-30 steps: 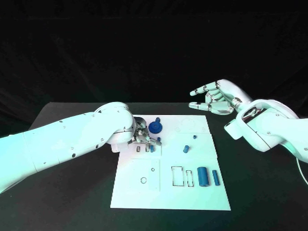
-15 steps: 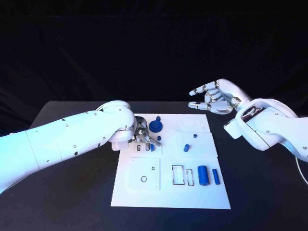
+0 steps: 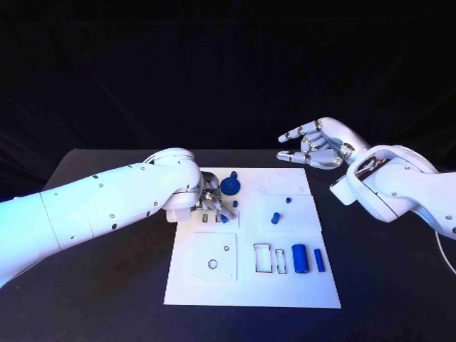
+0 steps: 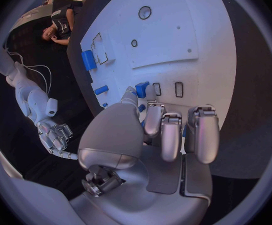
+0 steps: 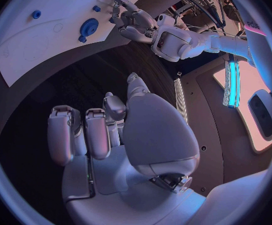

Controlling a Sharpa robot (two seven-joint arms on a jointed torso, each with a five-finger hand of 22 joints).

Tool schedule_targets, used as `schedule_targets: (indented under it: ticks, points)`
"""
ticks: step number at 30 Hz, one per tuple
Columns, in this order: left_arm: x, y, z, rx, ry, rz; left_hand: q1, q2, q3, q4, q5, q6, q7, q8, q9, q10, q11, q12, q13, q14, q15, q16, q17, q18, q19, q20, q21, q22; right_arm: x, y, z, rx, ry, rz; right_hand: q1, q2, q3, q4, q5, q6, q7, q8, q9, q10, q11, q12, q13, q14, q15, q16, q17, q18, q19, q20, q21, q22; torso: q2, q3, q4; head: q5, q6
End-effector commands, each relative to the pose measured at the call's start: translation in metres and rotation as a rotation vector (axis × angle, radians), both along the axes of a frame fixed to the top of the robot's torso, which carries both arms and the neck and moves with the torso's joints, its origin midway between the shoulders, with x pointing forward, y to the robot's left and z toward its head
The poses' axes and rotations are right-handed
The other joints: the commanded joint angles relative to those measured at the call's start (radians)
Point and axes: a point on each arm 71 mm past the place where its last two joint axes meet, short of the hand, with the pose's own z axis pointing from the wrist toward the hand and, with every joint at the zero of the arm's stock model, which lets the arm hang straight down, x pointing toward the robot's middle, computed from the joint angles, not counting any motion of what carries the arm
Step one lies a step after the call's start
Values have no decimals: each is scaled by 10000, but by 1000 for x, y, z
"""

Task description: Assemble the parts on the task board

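Your left silver hand (image 3: 214, 204) down on white task board (image 3: 290, 285), fingers curled over small blue peg (image 4: 141, 89); grip on it unclear. Slots just beyond fingertips. Right silver hand (image 3: 315, 144) hovers loosely curled, empty, well apart.

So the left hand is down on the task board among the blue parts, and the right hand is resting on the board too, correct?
Not quite. The left hand is down on the task board among the blue parts, but the right hand is not resting on it: the head view shows it raised off the board's far right corner, fingers curled and holding nothing.
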Motion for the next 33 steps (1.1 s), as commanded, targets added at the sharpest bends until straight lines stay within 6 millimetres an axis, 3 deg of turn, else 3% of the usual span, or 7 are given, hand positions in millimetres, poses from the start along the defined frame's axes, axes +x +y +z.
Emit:
schedule_targets:
  ticks: [1, 6, 10, 12, 16, 23, 33]
  points:
    - [-1, 2, -2, 548, 249, 315, 405, 184, 227, -41, 39, -90, -4, -89, 20, -11, -74, -10, -79, 1043, -53, 31, 2634, -155, 527, -74, -26, 1595, 0, 2, -2, -167, 88, 165, 14, 65, -52, -20, 49, 78, 5, 56, 13, -7, -27, -61, -7, 532, -67, -36, 220, 85, -63, 17, -39, 507, 8, 0, 1, -6, -37]
    - [0, 2, -3, 487, 241, 384, 1019, 250, 1052, -277, 161, -228, -22, -278, -2, -70, -100, -79, -115, 1043, -90, 31, 2634, -153, 524, -110, -31, 1597, 0, 2, -2, -179, 115, 176, 20, 72, -55, -23, 65, 79, 3, 55, 13, -3, -28, -52, -3, 534, -69, -33, 227, 84, -59, 16, -38, 510, 8, -1, 3, -11, -58]
    - [0, 3, -3, 310, 182, 474, 1317, -37, 2232, -333, 491, -302, 43, -414, 13, -121, -77, -159, -154, 1043, -80, 31, 2634, -153, 522, -125, -36, 1603, 0, 2, -3, -194, 151, 183, 24, 78, -59, -25, 83, 80, 3, 55, 14, 3, -29, -38, 4, 535, -70, -34, 229, 84, -59, 15, -39, 509, 1, 3, -1, -2, -74]
    - [-1, 3, -2, 156, 153, 505, 1164, -572, 3380, -213, 975, -284, 74, -413, 104, -118, 57, -199, -175, 1043, -73, 31, 2634, -157, 523, -80, -36, 1614, 0, 2, -3, -202, 174, 183, 28, 86, -70, -27, 119, 83, 2, 53, 16, 8, -31, -28, 6, 536, -72, -38, 228, 84, -58, 12, -41, 508, -2, 6, 0, -3, -76]
    - [-3, 4, 0, -259, 79, 572, 258, -1878, 6453, -293, 1000, -285, 104, -205, 529, -30, 36, -225, -204, 1043, -10, 31, 2634, -152, 518, -30, -48, 1625, 1, 3, -5, -219, 226, 190, 34, 93, -93, -32, 184, 87, 0, 50, 18, 8, -34, -28, -3, 540, -75, -37, 237, 85, -60, 8, -48, 502, 4, 6, 8, -10, -64]
    - [-5, 10, 4, -788, -251, 886, -589, -2208, 7744, -828, 963, -302, 93, -8, 883, 55, -23, -180, -160, 1043, -13, 31, 2634, -158, 540, -40, -39, 1669, 1, 4, -8, -234, 382, 303, -204, 86, -304, 57, 12, 94, 3, 35, 25, 14, -23, -16, -27, 540, -70, -73, 208, 99, -99, 4, -96, 439, -6, 20, 30, -57, -68]
    - [-5, 20, 6, -1148, -742, 1384, -832, -2275, 8075, -1084, 954, -292, 82, 48, 994, 101, -37, -139, -114, 1043, -26, 31, 2634, -176, 582, -50, 2, 1749, 2, 4, -11, -245, 481, 338, -273, 96, -372, 66, -29, 98, 4, 31, 29, 13, -21, -9, -34, 541, -69, -82, 204, 103, -111, 5, -111, 419, -11, 20, 70, -63, -66]
